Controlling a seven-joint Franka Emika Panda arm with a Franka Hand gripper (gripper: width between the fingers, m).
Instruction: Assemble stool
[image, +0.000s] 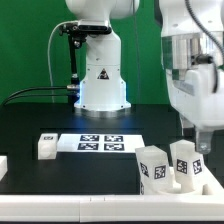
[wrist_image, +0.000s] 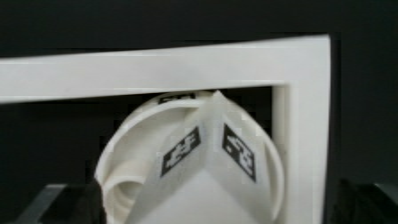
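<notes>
1. One black worktop (image: 40, 115) carries everything, and the arm's white base (image: 100, 75) stands at its far side.
2. The white border rail (wrist_image: 160, 72) runs behind and along one side of the stool in the wrist view.
3. The marker board (image: 100, 143) lies flat near the worktop's middle.
4. The stool seat (image: 205, 186), a shallow white disc, sits near the front edge at the exterior view's right.
5. Upright legs (image: 152, 168) stand on the seat, their tags facing the camera.
6. One loose leg (image: 47, 146) lies just beside the marker board, on the exterior view's left.
7. The fingers (wrist_image: 57, 208) are released and spread wide just above the stool. A tagged leg stands between them, and they grip nothing.
</notes>
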